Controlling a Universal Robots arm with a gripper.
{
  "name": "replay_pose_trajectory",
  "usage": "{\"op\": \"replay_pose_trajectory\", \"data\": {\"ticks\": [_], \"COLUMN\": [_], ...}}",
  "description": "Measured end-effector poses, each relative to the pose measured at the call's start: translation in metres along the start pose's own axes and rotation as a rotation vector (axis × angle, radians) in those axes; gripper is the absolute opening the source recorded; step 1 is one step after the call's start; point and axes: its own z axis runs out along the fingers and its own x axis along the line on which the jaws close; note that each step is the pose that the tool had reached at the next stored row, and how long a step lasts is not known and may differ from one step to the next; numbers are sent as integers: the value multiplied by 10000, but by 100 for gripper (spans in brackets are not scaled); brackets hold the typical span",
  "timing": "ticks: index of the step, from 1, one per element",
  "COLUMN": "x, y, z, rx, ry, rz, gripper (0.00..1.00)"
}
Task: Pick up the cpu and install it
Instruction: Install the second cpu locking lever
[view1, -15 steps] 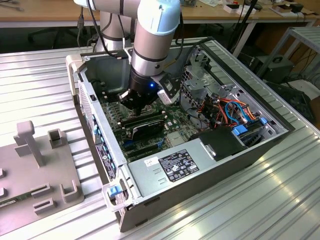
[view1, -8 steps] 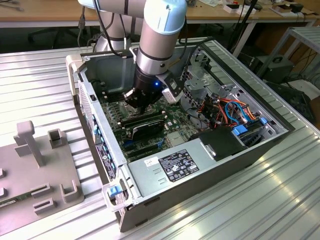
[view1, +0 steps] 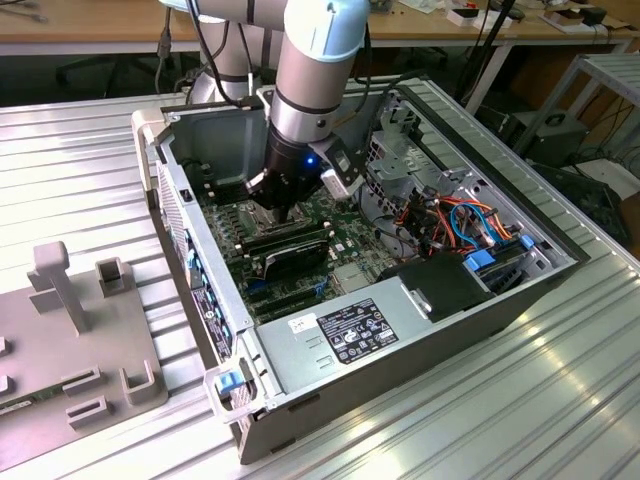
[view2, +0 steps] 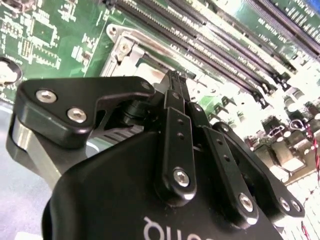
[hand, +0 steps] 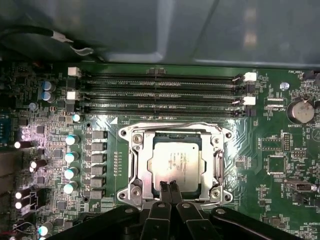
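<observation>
The cpu, a square silver-grey chip, lies flat inside the metal frame of the socket on the green motherboard. In the first wrist view my gripper is shut, its two black fingertips pressed together with nothing between them, right over one edge of the cpu. The second wrist view has the gripper from behind, tips down by the socket frame. In the exterior view the gripper reaches down into the open computer case and covers the socket.
Long black memory slots run beside the socket, and a row of capacitors stands on another side. The case holds a power supply and coloured cables. A grey fixture plate lies at the exterior view's left.
</observation>
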Motion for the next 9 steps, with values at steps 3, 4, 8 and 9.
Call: {"op": "replay_pose_trajectory", "data": {"ticks": [3, 4, 8, 9], "x": [-3, -3, -17, -24], "y": [23, 31, 106, 126], "z": [-41, -42, -36, -35], "rx": [-1, 1, 0, -1], "ry": [-2, 0, -1, -2], "rz": [3, 3, 2, 3], "gripper": [11, 11, 11, 11]}}
